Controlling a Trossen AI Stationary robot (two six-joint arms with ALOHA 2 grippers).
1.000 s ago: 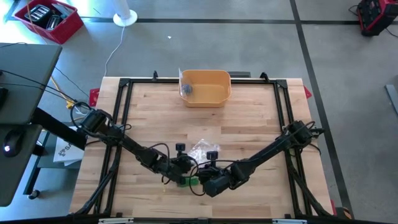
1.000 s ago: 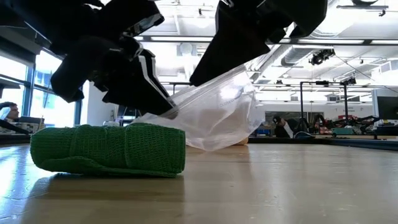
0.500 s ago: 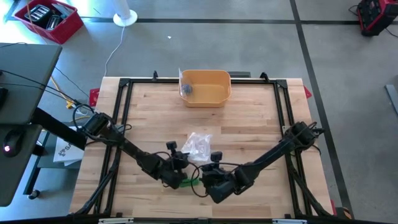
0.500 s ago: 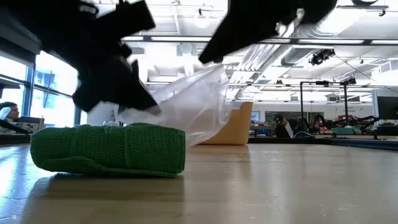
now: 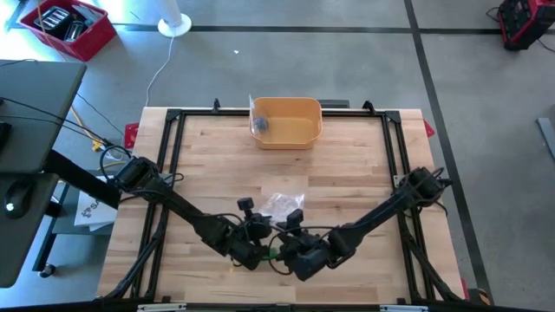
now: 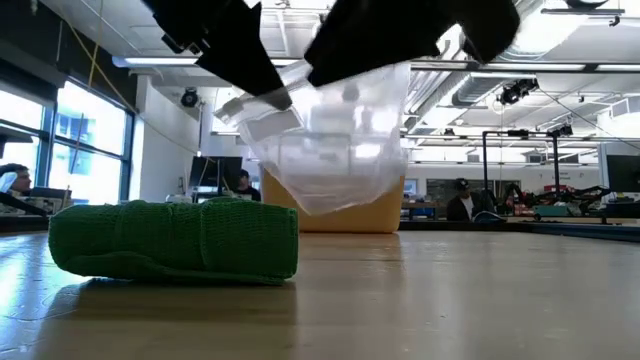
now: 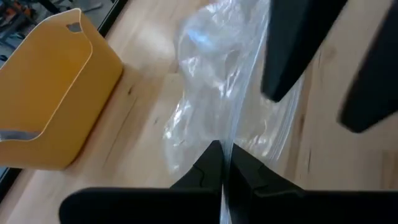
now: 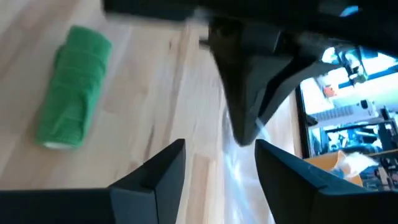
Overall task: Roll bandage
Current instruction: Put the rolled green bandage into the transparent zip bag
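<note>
A green rolled bandage [image 6: 175,238] lies on its side on the wooden table near its near edge, also visible in the right wrist view [image 8: 73,102]. No gripper touches it. A clear plastic bag [image 6: 330,140] hangs in the air behind it, with my left gripper [image 7: 221,168] shut on it. My right gripper [image 8: 217,162] stands open right beside the left one, at the bag's top. In the high view both grippers [image 5: 260,234] [image 5: 292,236] meet just beyond the bandage [image 5: 269,254]. My left gripper pinches an edge of the clear bag [image 7: 229,140] between its two fingers, coming slanting down from the table's near left. The bag hangs below the fingers, slack and clear of the table [image 6: 330,205]. My right gripper: I cannot tell whether its open fingers [image 7: 292,50] touch the bag.
A yellow bin [image 5: 286,121] stands at the table's far edge with a small grey thing [image 5: 259,126] inside. Black frame rails [image 5: 173,156] run along the table's sides. Bare wood lies to the left and right of the grippers.
My left gripper has risen and tipped with the clear bag, which has lifted from behind the bandage and now hangs clear of the table. My right gripper has opened and rolled at the bag's top. The bandage has not moved.
</note>
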